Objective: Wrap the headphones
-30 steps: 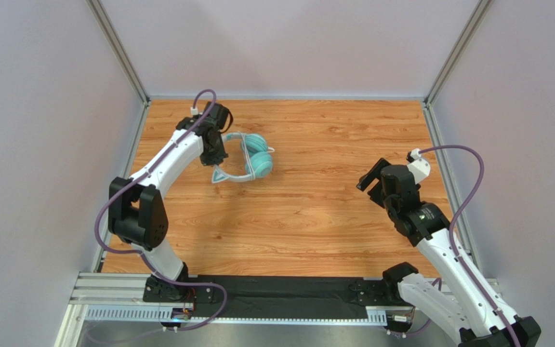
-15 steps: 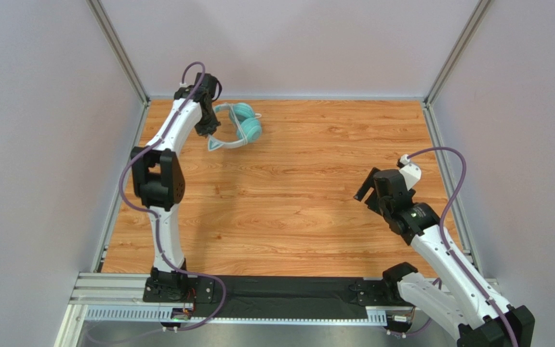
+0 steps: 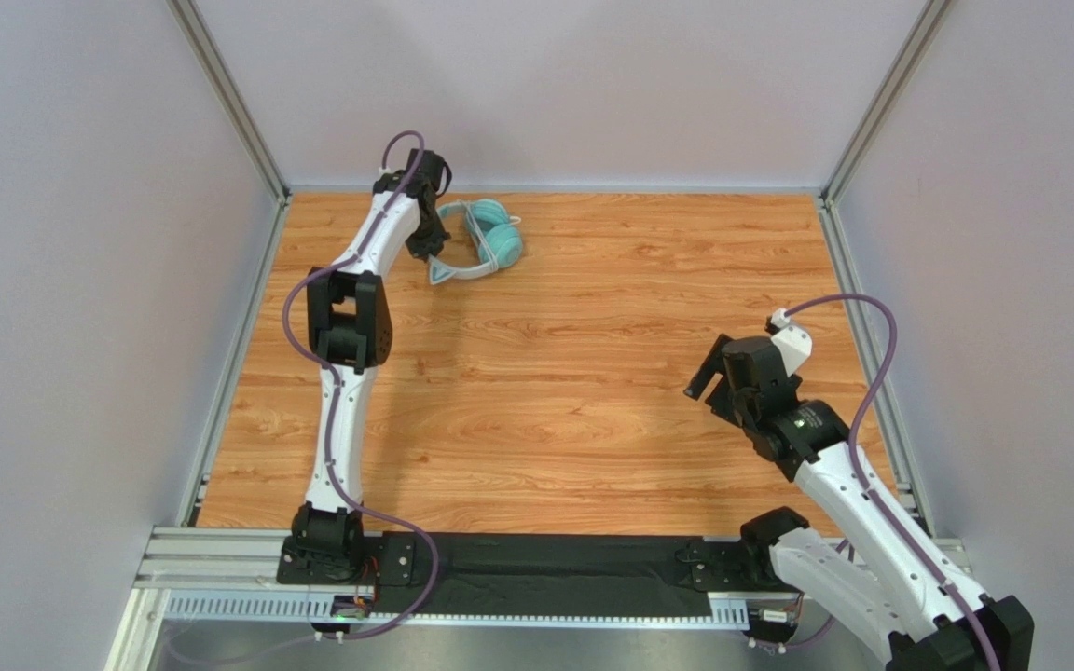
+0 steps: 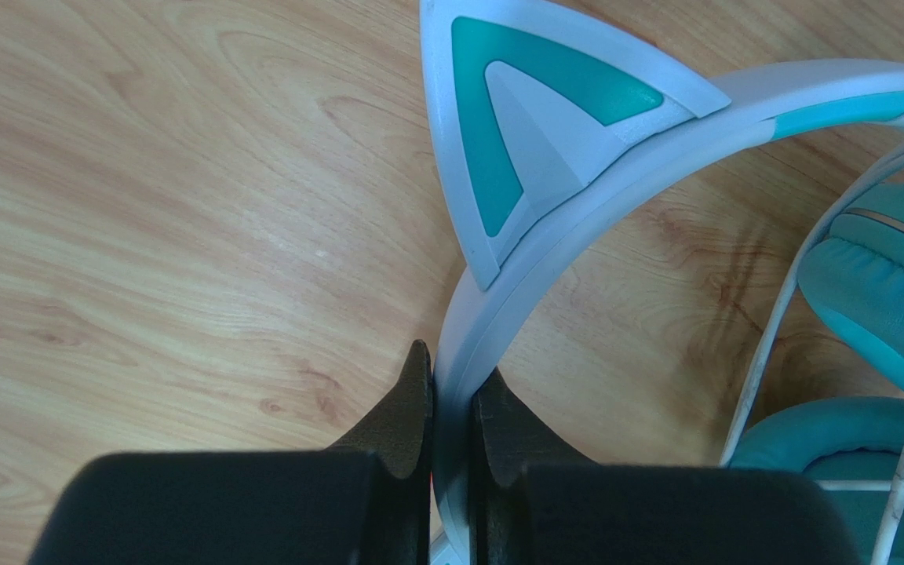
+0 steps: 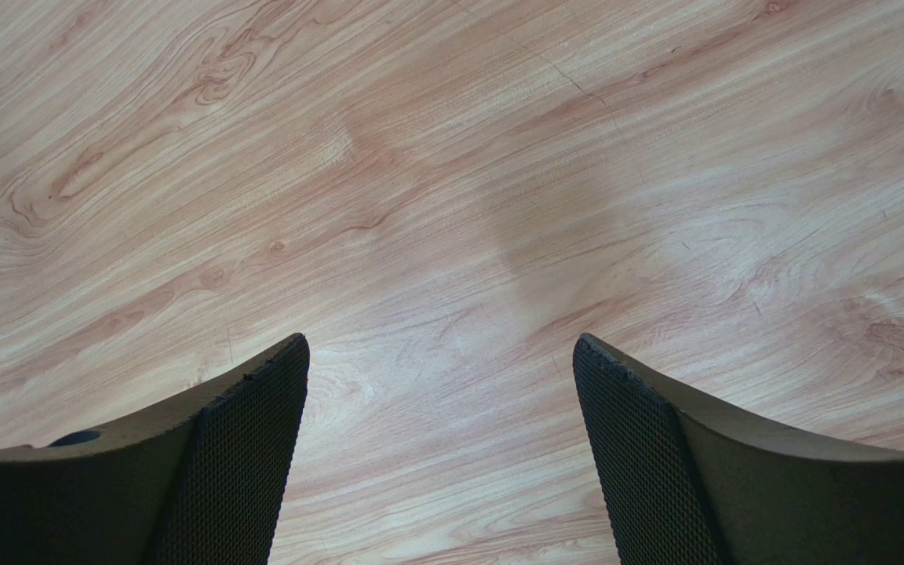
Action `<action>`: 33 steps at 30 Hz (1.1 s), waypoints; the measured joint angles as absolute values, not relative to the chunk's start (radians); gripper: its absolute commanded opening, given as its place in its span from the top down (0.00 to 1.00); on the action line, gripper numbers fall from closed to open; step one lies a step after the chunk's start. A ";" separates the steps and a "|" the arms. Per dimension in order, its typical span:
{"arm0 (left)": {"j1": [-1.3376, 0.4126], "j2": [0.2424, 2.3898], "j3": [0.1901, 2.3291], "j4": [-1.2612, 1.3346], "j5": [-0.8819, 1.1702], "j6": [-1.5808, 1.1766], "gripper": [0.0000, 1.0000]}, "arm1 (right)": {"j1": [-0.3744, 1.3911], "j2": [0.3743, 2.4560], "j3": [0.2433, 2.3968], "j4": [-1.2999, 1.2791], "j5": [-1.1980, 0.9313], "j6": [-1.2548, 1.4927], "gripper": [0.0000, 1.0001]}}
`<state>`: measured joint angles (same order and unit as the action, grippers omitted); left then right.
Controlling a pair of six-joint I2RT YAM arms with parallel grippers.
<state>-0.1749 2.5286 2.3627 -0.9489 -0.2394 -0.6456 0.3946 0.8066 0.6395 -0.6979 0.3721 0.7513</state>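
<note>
Left gripper (image 4: 451,379) pinched shut on the headband (image 4: 563,253), pinning the headphones (image 3: 484,241) near the table's (image 3: 613,406) far-left corner, I judge as an anchor; right gripper (image 5: 439,359) wide open, empty, near the right edge, free for winding.

Left wrist view: headphones (image 4: 504,318) cropped at right edge; cable (image 4: 775,341) end unseen.
</note>
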 measured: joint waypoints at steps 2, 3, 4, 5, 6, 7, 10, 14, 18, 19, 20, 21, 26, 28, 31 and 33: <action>-0.175 2.541 2.363 -0.942 -0.234 -0.646 1.00 | 0.395 0.800 0.637 -0.699 0.373 0.751 0.16; -0.175 2.545 2.363 -0.939 -0.231 -0.646 1.00 | 0.395 0.801 0.637 -0.698 0.373 0.751 0.16; -0.174 2.547 2.363 -0.937 -0.228 -0.645 0.99 | 0.395 0.803 0.637 -0.699 0.373 0.751 0.16; -0.174 2.547 2.363 -0.934 -0.225 -0.645 0.92 | 0.395 0.804 0.637 -0.699 0.373 0.751 0.17; -0.173 2.548 2.363 -0.931 -0.221 -0.645 0.86 | 0.395 0.807 0.637 -0.699 0.373 0.751 0.17; -0.172 2.548 2.363 -0.930 -0.218 -0.644 0.82 | 0.395 0.812 0.637 -0.699 0.374 0.751 0.17; -0.169 2.548 2.363 -0.925 -0.206 -0.644 0.63 | 0.395 0.823 0.637 -0.699 0.374 0.752 0.17; -0.169 2.548 2.361 -0.908 -0.196 -0.641 0.47 | 0.395 0.822 0.637 -0.700 0.373 0.754 0.17; -0.168 2.548 2.360 -0.890 -0.183 -0.637 0.36 | 0.395 0.802 0.638 -0.727 0.374 0.759 0.17; -0.168 2.548 2.360 -0.888 -0.180 -0.636 0.32 | 0.395 0.794 0.640 -0.737 0.375 0.760 0.17; -0.168 2.548 2.359 -0.886 -0.179 -0.636 0.31 | 0.395 0.780 0.642 -0.753 0.377 0.762 0.17; -0.168 2.548 2.359 -0.885 -0.177 -0.635 0.28 | 0.395 0.766 0.646 -0.769 0.379 0.760 0.17; -0.167 2.522 2.312 -0.862 -0.152 -0.619 0.14 | 0.395 0.685 0.690 -0.841 0.398 0.746 0.13; -0.166 2.484 2.263 -0.856 -0.147 -0.613 0.11 | 0.395 0.654 0.709 -0.867 0.404 0.747 0.06; -0.165 2.410 2.199 -0.851 -0.149 -0.598 0.08 | 0.395 0.608 0.720 -0.890 0.396 0.748 0.02; -0.165 2.339 2.152 -0.847 -0.156 -0.586 0.07 | 0.395 0.596 0.735 -0.910 0.387 0.747 0.01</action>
